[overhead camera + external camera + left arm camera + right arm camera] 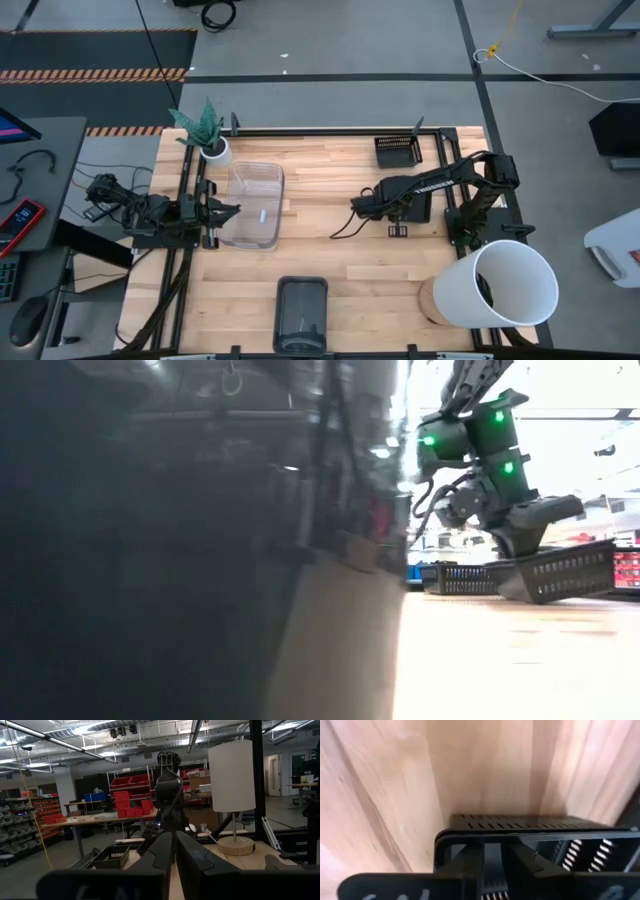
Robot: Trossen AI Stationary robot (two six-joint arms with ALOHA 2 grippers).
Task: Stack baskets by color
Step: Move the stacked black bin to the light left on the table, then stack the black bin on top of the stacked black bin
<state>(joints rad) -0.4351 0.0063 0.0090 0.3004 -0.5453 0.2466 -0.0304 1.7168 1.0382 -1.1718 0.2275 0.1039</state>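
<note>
My right gripper is right of the table's middle, tipped steeply down and shut on a black slotted basket. This basket also shows in the right wrist view. A second black slotted basket rests flat near the far edge, and the low view shows it behind the held one. A clear basket lies at the left. My left gripper is shut beside the clear basket's left edge, pointing a little upward. A dark grey basket sits at the near edge. My right gripper has the black slotted basket by its top rim at one end, coming from above and slanting down. Its own fingers hide the exact place of contact. The basket is tilted: one lower corner is on the table and the other end is raised.
A table lamp with a big white shade stands at the near right corner. A small white plant pot stands at the far left. A dark metal frame borders the table. Bare wood lies between the baskets.
</note>
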